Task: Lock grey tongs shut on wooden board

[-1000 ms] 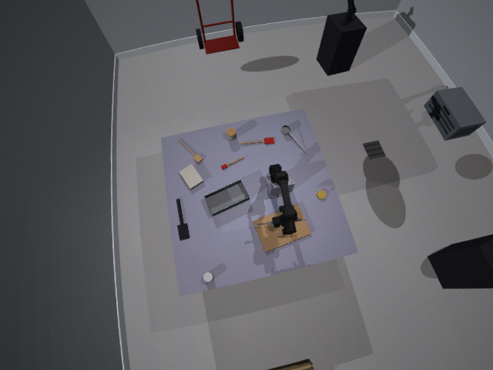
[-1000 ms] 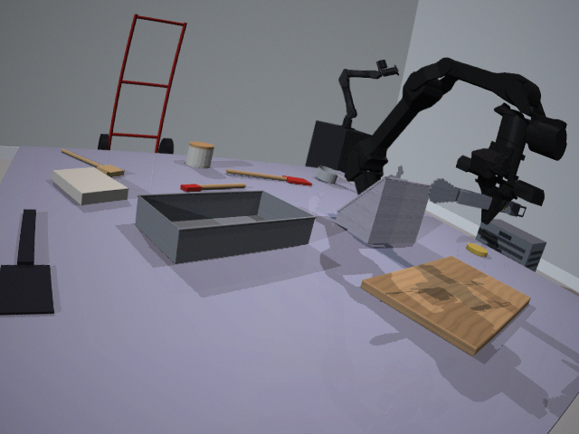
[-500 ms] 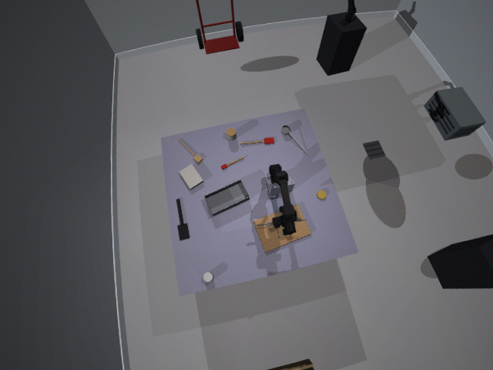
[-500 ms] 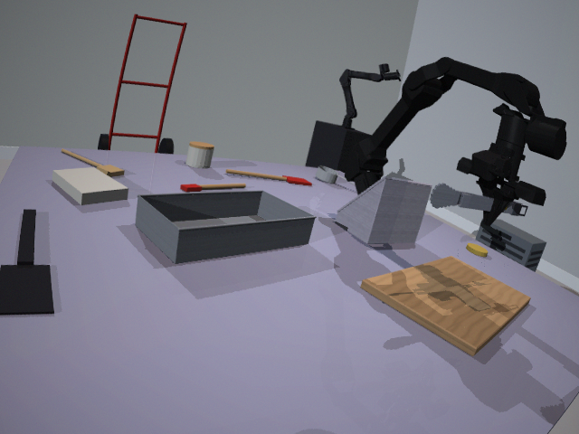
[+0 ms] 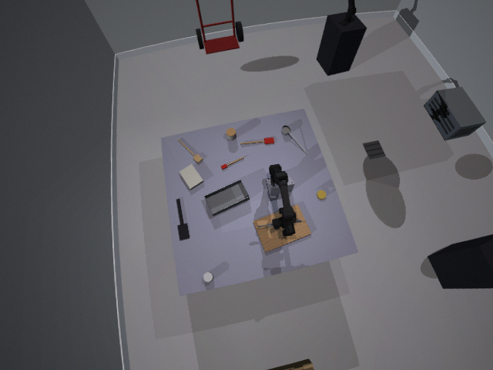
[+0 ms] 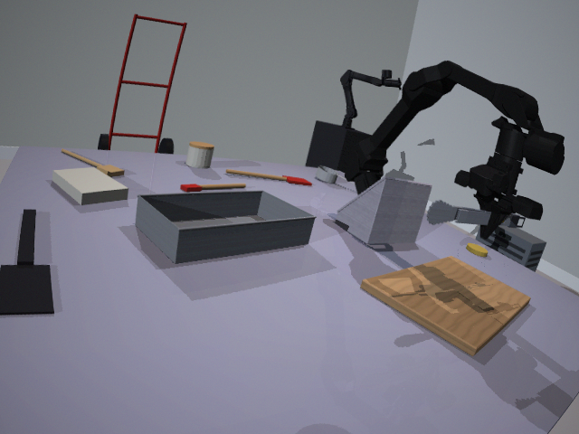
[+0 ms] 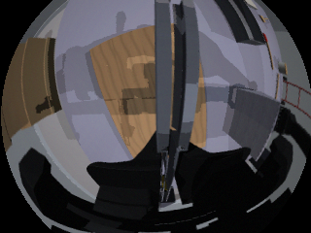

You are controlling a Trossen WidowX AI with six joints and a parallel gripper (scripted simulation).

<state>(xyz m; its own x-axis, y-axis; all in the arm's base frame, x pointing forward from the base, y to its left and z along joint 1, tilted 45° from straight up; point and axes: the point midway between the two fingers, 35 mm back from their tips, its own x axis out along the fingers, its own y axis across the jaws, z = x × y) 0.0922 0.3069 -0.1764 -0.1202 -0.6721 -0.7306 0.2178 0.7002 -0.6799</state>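
The grey tongs point(image 5: 264, 226) point(image 6: 472, 215) point(image 7: 164, 73) are off the tin, held roughly level in the air above the wooden board point(image 5: 274, 243) point(image 6: 467, 329) point(image 7: 109, 63). Their two arms lie close together, nearly parallel, with a narrow dark gap in the wrist view. The tips point left in the top and exterior views. My gripper point(image 6: 489, 226) point(image 7: 162, 131) is shut on the tongs towards their hinge end. It points down, with a gap between the tongs and the board. The gripper hides part of the hinge end. The roasting tin point(image 5: 230, 206) point(image 6: 242, 242) is empty. Whether the lock is engaged cannot be seen.
A grey wedge-shaped block point(image 5: 273, 192) point(image 6: 402, 210) point(image 7: 253, 121) stands between the arm's base and the board. A yellow disc point(image 5: 321, 194) point(image 6: 477, 250) lies beyond the board. A black spatula point(image 5: 182, 231) point(image 6: 25, 289) and a cream block point(image 5: 191, 176) point(image 6: 89, 184) lie past the tin.
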